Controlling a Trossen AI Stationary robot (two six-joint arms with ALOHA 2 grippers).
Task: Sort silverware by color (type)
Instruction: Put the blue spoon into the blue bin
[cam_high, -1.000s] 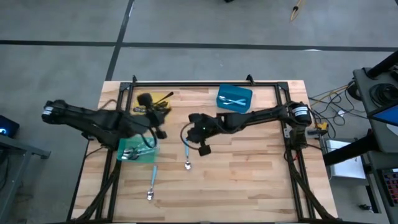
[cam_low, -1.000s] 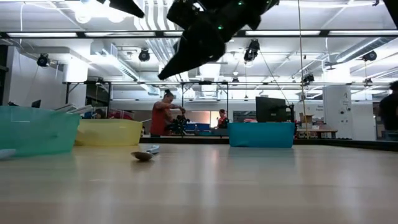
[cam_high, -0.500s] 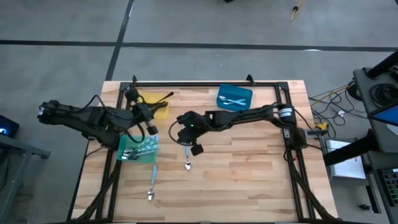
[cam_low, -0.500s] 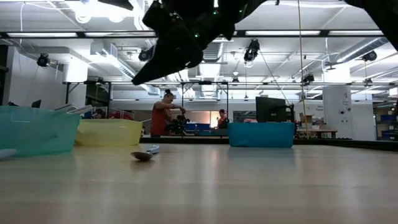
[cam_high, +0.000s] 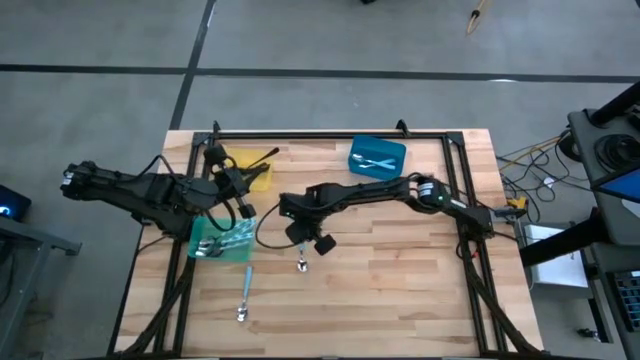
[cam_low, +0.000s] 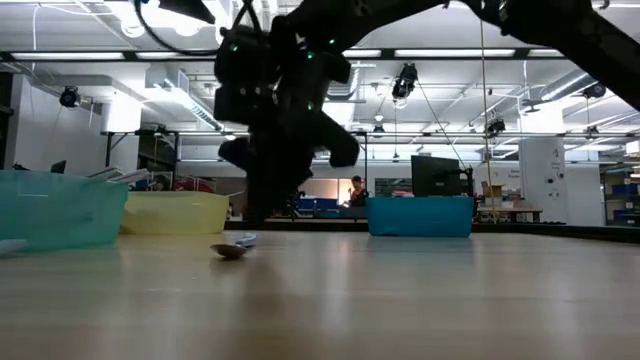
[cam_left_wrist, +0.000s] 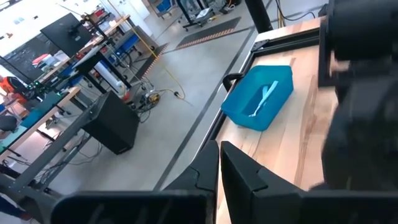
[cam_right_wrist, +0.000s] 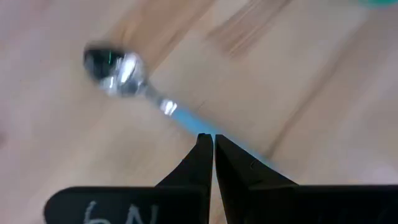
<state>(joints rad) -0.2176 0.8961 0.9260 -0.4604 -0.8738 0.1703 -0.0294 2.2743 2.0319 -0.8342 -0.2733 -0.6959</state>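
A spoon (cam_right_wrist: 118, 73) with a silver bowl and a light blue handle lies flat on the wooden table (cam_high: 400, 280), left of its middle (cam_high: 301, 262). My right gripper (cam_right_wrist: 209, 142) is shut and slants down, its tips just over the handle. It shows as a dark mass (cam_low: 275, 140) above the spoon's bowl (cam_low: 228, 250). My left gripper (cam_left_wrist: 219, 152) is shut and empty. It hovers by the green bin (cam_high: 222, 240), which holds silver spoons. A second blue-handled spoon (cam_high: 243, 295) lies near the front left. My right gripper's shut fingertips (cam_right_wrist: 202, 146) stand over the spoon's blue handle (cam_right_wrist: 186, 121), about midway along it, coming from above at a slant. Whether they touch the handle, I cannot tell. The spoon lies flat on the table.
A yellow bin (cam_high: 250, 170) with dark utensils stands at the far left. A blue bin (cam_high: 377, 158) with blue-handled pieces stands at the far middle. A dark frame (cam_high: 330, 137) runs along the table's edges. Bare wood lies to the right and in front.
My right gripper has gone down toward the blue-handled spoon, tipping more steeply downward and rolling, still shut. My left gripper has drawn back a little toward the left edge. The spoons have stayed put.
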